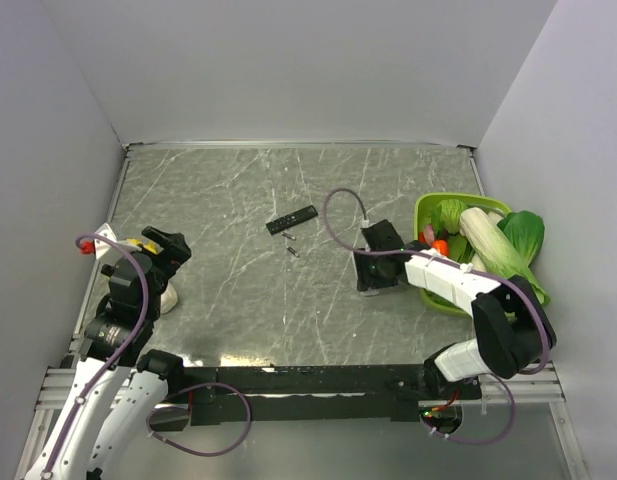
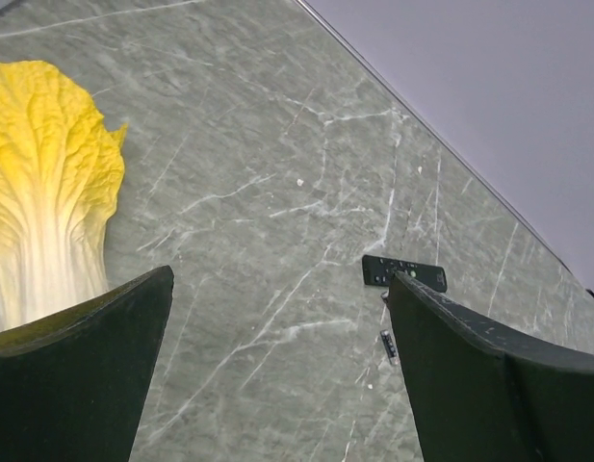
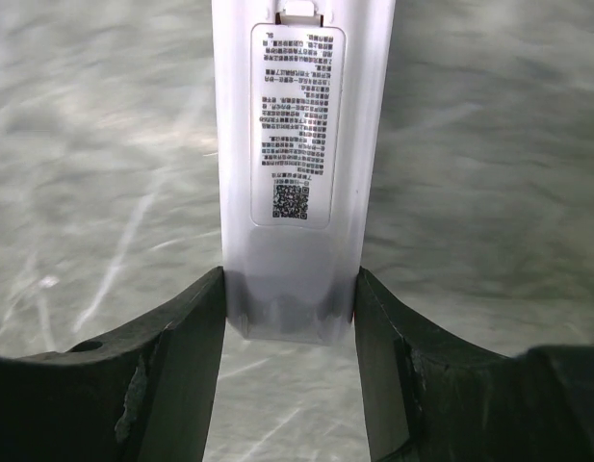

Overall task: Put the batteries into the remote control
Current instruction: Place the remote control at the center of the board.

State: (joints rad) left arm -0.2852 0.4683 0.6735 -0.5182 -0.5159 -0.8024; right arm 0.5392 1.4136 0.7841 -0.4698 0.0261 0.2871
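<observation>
The white remote control (image 3: 298,144) is held back side up, its printed label and battery cover showing. My right gripper (image 3: 290,289) is shut on its near end, one finger on each long side; in the top view the gripper (image 1: 376,272) hides it. Two tiny batteries (image 1: 287,235) (image 1: 294,252) lie on the table next to the black remote (image 1: 291,219). The left wrist view shows one battery (image 2: 389,345) below the black remote (image 2: 404,273). My left gripper (image 2: 279,279) is open and empty at the far left (image 1: 170,245).
A yellow napa cabbage (image 2: 46,183) lies by my left gripper. A green basket (image 1: 428,206) of vegetables stands at the right, with a large cabbage (image 1: 493,245) sticking out. Grey walls close in the table on three sides.
</observation>
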